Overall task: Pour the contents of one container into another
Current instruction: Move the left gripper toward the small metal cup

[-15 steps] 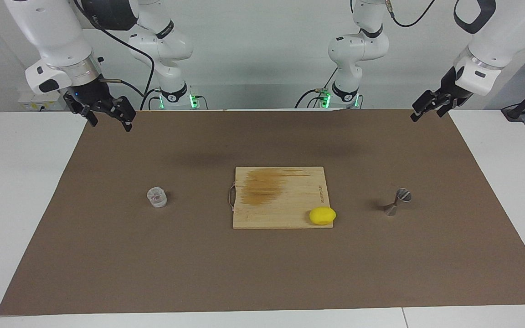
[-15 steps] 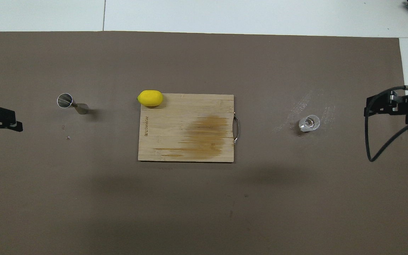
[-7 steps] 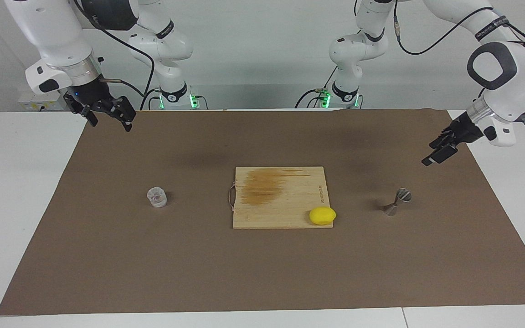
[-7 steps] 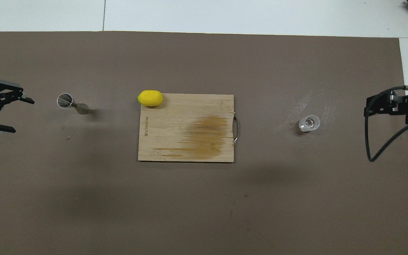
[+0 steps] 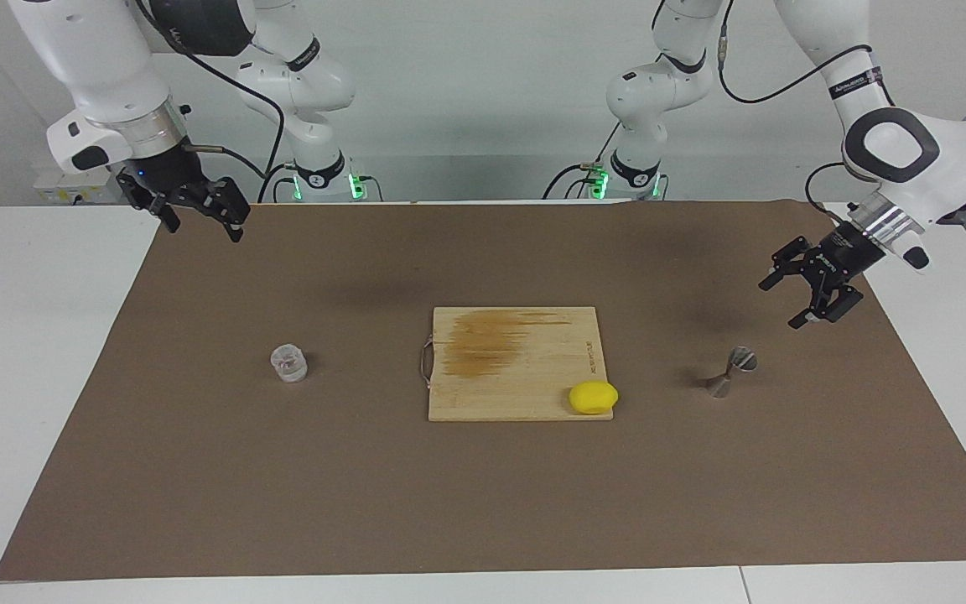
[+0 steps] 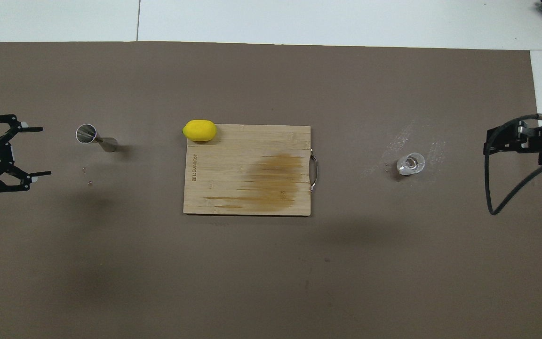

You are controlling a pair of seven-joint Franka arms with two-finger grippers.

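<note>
Facing view: glass (image 5: 288, 363) upright on brown mat (image 5: 483, 503), toward right arm's end, well apart from cutting board (image 5: 516, 361); jigger (image 5: 733, 371) upright toward left arm's end; lemon (image 5: 593, 397) on board corner between them

Left gripper (image 5: 807, 292) spread wide, empty, over mat near jigger

Right gripper (image 5: 198, 220) released, empty, waits over mat edge

Step judged: approach, nothing picked up yet

Next move calls for grip on glass or jigger, kept upright until tipping glass over jigger mouth

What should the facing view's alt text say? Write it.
Open left gripper hangs above the mat near an upright steel jigger; open right gripper waits far from a clear glass. A lemon sits on the cutting board.
</note>
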